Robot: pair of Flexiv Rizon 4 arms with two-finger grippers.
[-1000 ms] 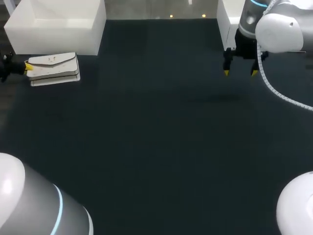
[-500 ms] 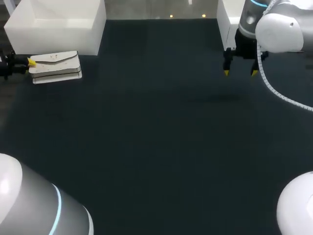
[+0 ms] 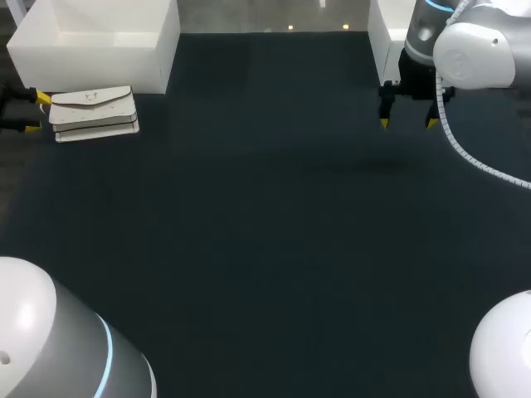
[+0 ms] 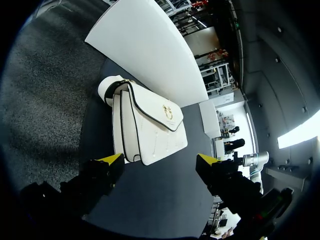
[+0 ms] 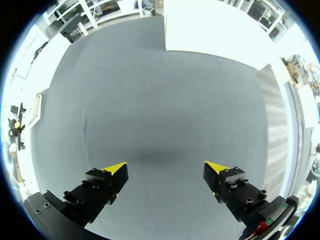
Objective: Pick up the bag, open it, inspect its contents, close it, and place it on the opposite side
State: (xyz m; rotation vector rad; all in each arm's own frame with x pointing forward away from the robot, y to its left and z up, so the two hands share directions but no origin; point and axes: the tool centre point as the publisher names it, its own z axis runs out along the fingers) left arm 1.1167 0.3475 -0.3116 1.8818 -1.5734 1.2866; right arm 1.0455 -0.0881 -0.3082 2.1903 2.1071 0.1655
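Dark table (image 3: 265, 215) is viewed from above, with two white containers set along its far edge: left box (image 3: 99, 37) at the far left corner, right box (image 3: 383, 33) at the far right.

The bag (image 3: 94, 114) is white and is laid flat at the table's far left, just in front of the left box. Whether it touches the box wall can't be told. The flap is shut. A gold clasp (image 4: 166, 112) is seen on it in the left wrist view, and dark trim is seen along the flap edge.

At the bag's outer end the left gripper (image 3: 35, 112) is held low by the table's left edge, with its fingers spread wide and nothing clamped. In the left wrist view the bag (image 4: 150, 131) is found just ahead of the yellow tips, roughly in line with the gap between them. One tip is just beside the bag's near corner, but contact can't be confirmed. The left box (image 4: 150, 47) is seen behind the bag.

Over the far right of the table the right gripper (image 3: 407, 123) is hung pointing down, just in front of the right box and well apart from the bag. Its fingers are spread wide with nothing held. Only bare table (image 5: 160, 110) is seen under it in the right wrist view. The right arm (image 3: 473, 50) is seen entering from the upper right corner, with a white coiled cable (image 3: 481, 162) hung off it.
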